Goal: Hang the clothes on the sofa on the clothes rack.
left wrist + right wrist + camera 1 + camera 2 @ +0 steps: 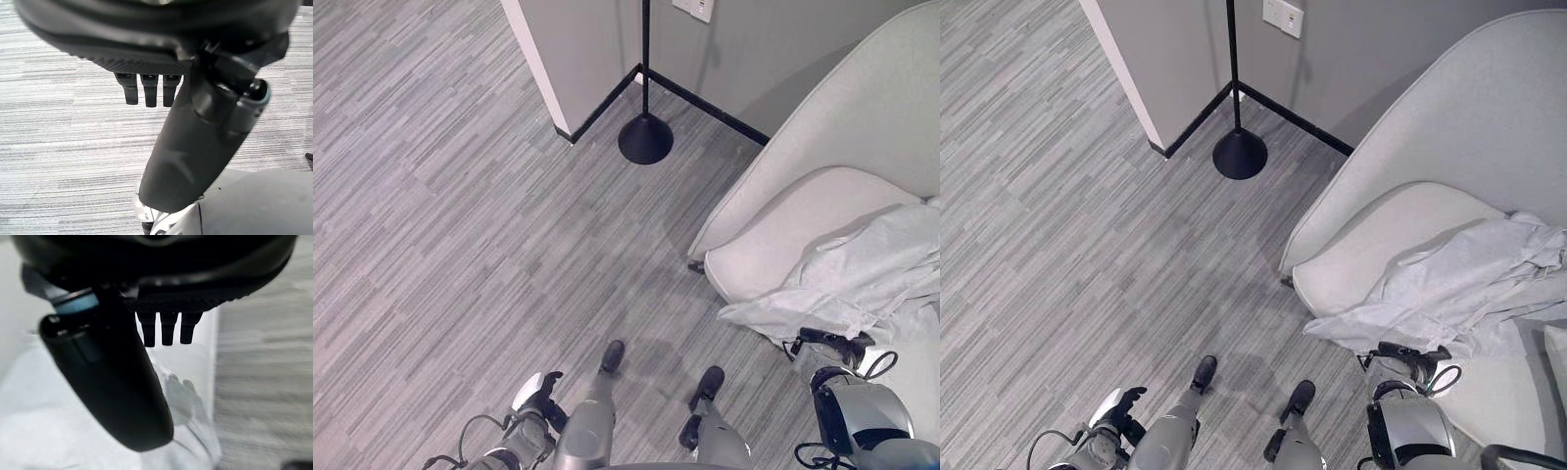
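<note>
Pale cloth (1469,279) draped over the sofa (1400,230) seat, one edge hanging off the front. Right hand (1408,359) hovering at that edge, fingers (167,328) straight, gripping nothing. Left hand (540,395) low over the floor, fingers (148,90) relaxed, empty. Rack (645,132) well apart in the corner. Risk: pinching only the loose edge, dragging cloth onto the floor; snagging the trailing part en route.

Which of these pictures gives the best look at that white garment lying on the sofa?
The right eye view: the white garment shows almost whole, draped across the sofa seat, the right hand at its near edge. The left eye view cuts it off at the side. The right wrist view shows only a blurred patch of cloth.
</note>
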